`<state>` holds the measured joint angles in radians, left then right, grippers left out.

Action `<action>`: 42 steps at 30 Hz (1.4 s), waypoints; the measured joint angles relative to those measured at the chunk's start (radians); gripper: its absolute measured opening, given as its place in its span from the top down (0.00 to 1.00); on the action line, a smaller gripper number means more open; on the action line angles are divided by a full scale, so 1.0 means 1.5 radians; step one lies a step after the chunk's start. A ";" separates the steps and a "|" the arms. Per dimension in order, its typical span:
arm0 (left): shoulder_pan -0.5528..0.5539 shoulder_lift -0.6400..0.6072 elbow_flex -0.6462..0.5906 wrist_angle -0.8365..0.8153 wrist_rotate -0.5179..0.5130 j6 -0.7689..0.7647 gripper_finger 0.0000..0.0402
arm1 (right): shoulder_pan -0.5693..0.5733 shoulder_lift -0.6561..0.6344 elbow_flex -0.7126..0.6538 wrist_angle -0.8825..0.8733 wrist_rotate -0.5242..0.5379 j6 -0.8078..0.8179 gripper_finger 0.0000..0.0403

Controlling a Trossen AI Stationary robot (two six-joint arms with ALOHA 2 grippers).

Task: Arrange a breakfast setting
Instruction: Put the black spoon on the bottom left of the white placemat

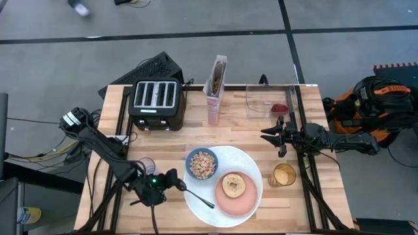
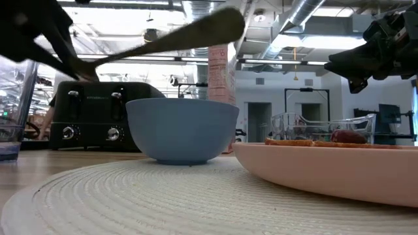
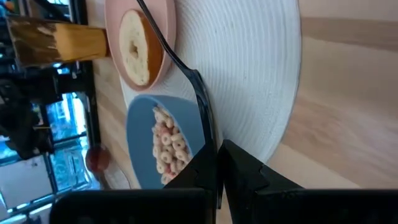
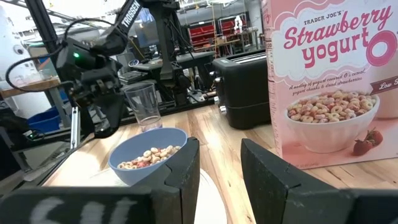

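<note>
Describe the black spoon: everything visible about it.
The black spoon is slim, dark and plastic-looking, with a long thin handle. The left pincer is shut on its bowl end, holding it off the table, slanted over the large white plate. Its handle end points toward the plate's near rim, beside the pink plate. In the low view it hangs above the blue bowl.

Overhead and table-level views, plus 2 wrist views, share the blue bowl (image 1: 201, 163).

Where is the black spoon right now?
In the high view the black spoon is held by the left gripper, shut on its bowl end. Its handle end reaches over the left part of the large white plate, just below the blue cereal bowl.
</note>
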<state>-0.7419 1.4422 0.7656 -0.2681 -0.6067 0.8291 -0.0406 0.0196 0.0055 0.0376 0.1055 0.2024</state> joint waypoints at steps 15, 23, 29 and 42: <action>0.035 0.003 -0.103 0.104 0.097 0.095 0.99 | 0.000 0.000 0.000 0.000 0.000 0.000 0.66; 0.043 0.001 -0.092 0.140 0.100 0.113 0.99 | 0.000 0.000 0.000 0.000 0.000 0.000 0.66; 0.043 0.000 -0.092 0.145 0.099 0.115 0.99 | 0.000 0.000 0.000 0.000 0.000 0.000 0.66; 0.099 0.000 -0.099 0.147 0.140 0.121 0.99 | 0.000 0.000 0.000 0.000 0.000 0.000 0.66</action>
<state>-0.5936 1.4425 0.6170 -0.0484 -0.3969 1.0100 -0.0406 0.0195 0.0055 0.0376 0.1055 0.2024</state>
